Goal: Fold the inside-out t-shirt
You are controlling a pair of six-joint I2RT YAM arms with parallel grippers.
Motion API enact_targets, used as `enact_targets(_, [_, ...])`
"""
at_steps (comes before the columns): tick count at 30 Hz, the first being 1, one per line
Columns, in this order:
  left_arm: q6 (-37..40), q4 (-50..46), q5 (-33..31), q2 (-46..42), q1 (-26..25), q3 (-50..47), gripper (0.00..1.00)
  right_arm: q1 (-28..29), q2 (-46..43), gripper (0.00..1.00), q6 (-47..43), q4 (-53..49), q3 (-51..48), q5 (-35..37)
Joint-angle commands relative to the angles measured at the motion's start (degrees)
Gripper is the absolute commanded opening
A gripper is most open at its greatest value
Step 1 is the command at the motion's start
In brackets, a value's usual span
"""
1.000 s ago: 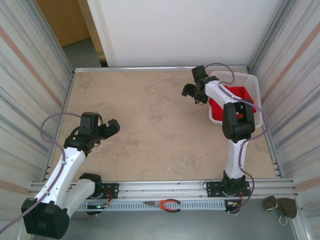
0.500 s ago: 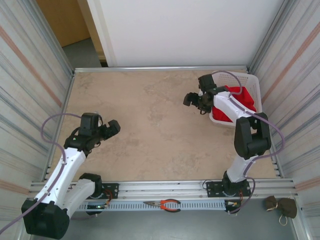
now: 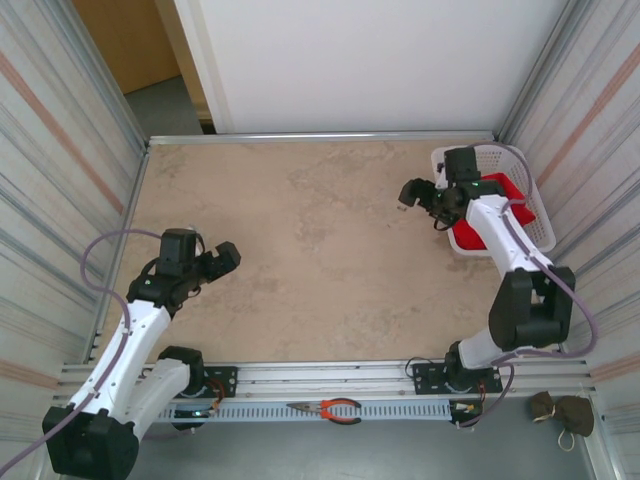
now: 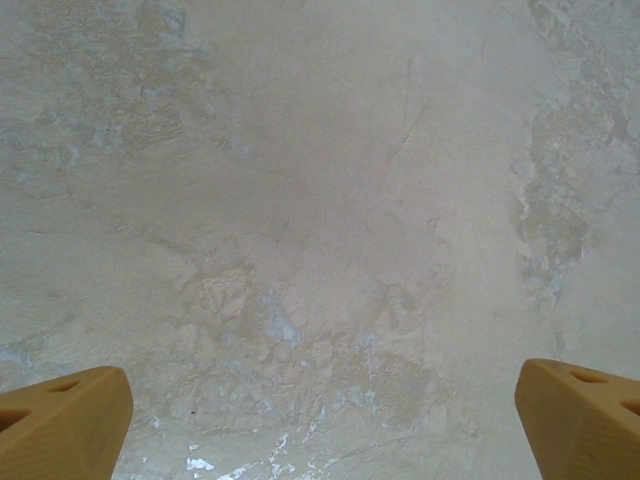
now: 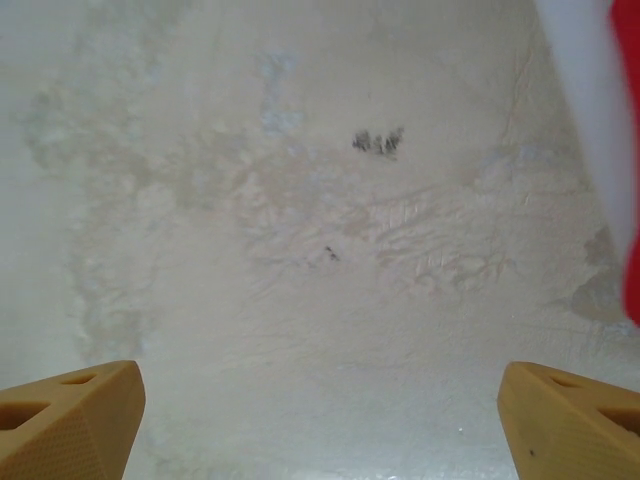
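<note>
- The table (image 3: 300,250) is a bare beige stone-look slab, boxed in by ribbed metal walls with a white panel at the far end.
- The shirt (image 3: 503,190) lies bunched and red inside the white basket (image 3: 520,160) in the far right corner; none of it is on the slab and none is spread.
- The right gripper (image 3: 425,203) hangs over the slab with jaws released wide and nothing between them. The basket stands just beside these jaws. In the wrist view its white wall and a strip of red run down the edge, above the right fingertip (image 5: 570,415).
- The left gripper (image 3: 215,272) hovers over the near left of the table, jaws spread full and empty. Bare stone lies between and ahead of its fingertips, and the shirt is well apart from them.
- Progress, as I judge it: the fold has not begun. The shirt has yet to be lifted from the basket, laid flat and smoothed, then folded sleeve by sleeve and end over end.
- The nearest step falls to the right jaws — over the rim and onto the cloth.
</note>
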Motion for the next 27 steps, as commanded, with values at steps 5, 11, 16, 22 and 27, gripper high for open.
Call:
enact_targets(5, [-0.24,1.15,1.87,0.46,0.42,-1.39,0.99,-13.23,-3.12,0.98,2.12,-5.61,2.97,7.03])
enact_targets(11, [0.7,1.71,3.55,0.63,0.44,-1.21,0.99,-15.9,4.35,0.97,1.85,-6.27,5.92,5.74])
enact_targets(16, [1.49,0.69,4.65,0.7,0.61,-0.21,0.99,-16.12,10.34,0.51,0.11,-5.7,10.1,0.97])
enact_targets(22, [2.18,0.52,5.37,-0.06,0.59,0.29,0.99,-11.58,0.44,0.0,2.77,0.62,14.23,-12.52])
enact_targets(27, [2.27,1.27,5.86,0.82,0.69,1.67,0.99,4.05,-2.5,0.0,5.55,0.21,28.74,-15.09])
